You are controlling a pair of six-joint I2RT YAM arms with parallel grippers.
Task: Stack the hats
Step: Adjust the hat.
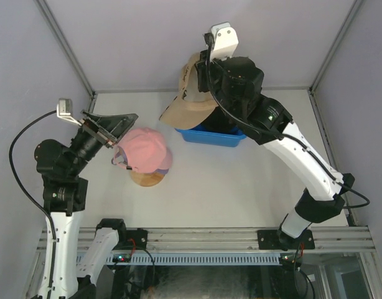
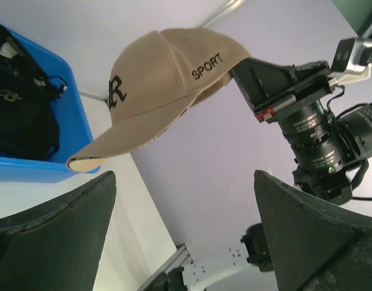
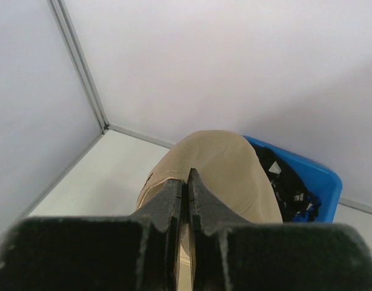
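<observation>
— Pink cap (image 1: 144, 148): where is it seen?
— It is seated on the round wooden stand (image 1: 147, 179), left of the middle of the table (image 1: 241, 180), nearer the near edge than any other cap. A strip of a lavender cap (image 1: 161, 169) is glimpsed under it on the right.
— And the left gripper (image 1: 124, 129)?
— It is held just beside the pink cap, toward the left edge, its fingers spread wide with nothing between them. The cap is not touched.
— What is found farther back?
— A tan cap (image 2: 162, 79), lettered SPORT on its side, is pinched at its rear by the right gripper (image 3: 187, 182), whose fingers are pressed together on the fabric. The cap is held in the air over the left end of the blue bin (image 1: 209, 138), which is set by the middle of the far edge. A black cap (image 2: 22, 121) is seen lying inside the bin.
</observation>
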